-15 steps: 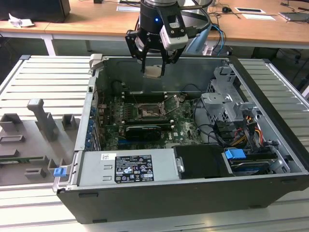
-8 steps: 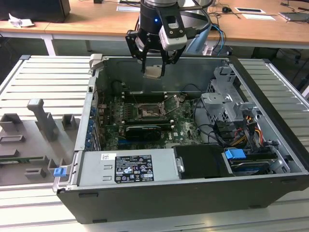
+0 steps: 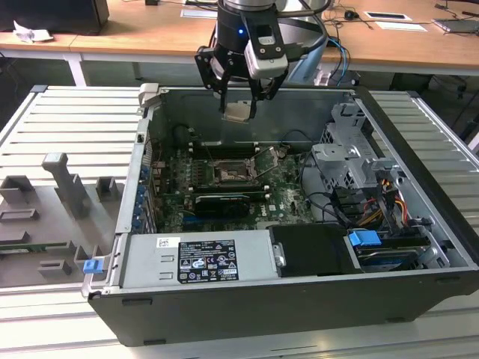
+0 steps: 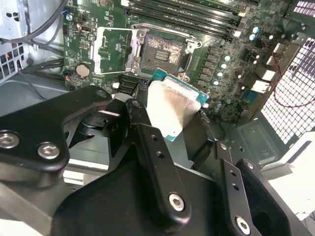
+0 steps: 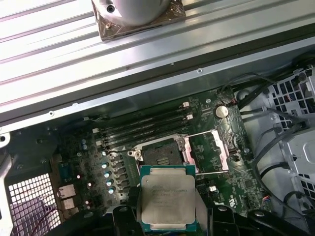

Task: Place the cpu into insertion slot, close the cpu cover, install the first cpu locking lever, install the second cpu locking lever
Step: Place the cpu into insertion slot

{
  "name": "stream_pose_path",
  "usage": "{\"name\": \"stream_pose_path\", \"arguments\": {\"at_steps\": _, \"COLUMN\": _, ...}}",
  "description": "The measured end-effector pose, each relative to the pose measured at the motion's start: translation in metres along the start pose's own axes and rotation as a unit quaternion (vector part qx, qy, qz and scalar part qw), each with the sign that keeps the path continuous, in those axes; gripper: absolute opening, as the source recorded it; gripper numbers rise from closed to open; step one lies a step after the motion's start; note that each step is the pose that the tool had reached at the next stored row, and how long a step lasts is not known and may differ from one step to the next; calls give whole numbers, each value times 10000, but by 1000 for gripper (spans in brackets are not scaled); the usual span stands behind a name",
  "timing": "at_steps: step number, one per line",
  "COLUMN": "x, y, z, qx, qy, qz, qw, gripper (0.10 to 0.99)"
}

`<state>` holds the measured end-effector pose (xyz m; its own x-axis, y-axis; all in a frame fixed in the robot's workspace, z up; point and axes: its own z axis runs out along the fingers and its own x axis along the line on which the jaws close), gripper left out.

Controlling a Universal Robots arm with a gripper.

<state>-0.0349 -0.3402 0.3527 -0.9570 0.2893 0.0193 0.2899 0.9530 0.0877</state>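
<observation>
My gripper [image 3: 238, 111] hangs above the open computer case, shut on the cpu [image 3: 238, 113], a flat square chip with a pale metal top. In both wrist views the cpu [image 4: 173, 104] [image 5: 166, 196] sits clamped between the black fingers [image 4: 139, 109], held well above the green board. Below and ahead of it lies the insertion slot [image 3: 227, 173] [image 4: 160, 51] [image 5: 159, 154], dark-centred and bare. The cpu cover [image 4: 114, 48] [image 5: 209, 149], a thin silvery frame, stands swung open beside the slot.
Long black memory slots [image 5: 142, 127] run beside the socket. A long black card [image 3: 221, 202] lies in front of it. A grey power supply [image 3: 196, 259], a metal drive cage [image 3: 352, 161] with cables and the case walls [image 3: 150, 149] hem the board. A grey fixture tray [image 3: 67, 191] lies at the exterior view's left.
</observation>
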Motion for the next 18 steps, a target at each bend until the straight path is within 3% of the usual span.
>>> {"name": "stream_pose_path", "arguments": {"at_steps": 7, "x": 0, "y": 0, "z": 8, "qx": -6, "qy": -27, "qz": 309, "qw": 9995, "gripper": 529}}
{"name": "stream_pose_path", "arguments": {"at_steps": 18, "x": -1, "y": -3, "z": 31, "qx": -15, "qy": -70, "qz": 795, "qw": 9968, "gripper": 529}}
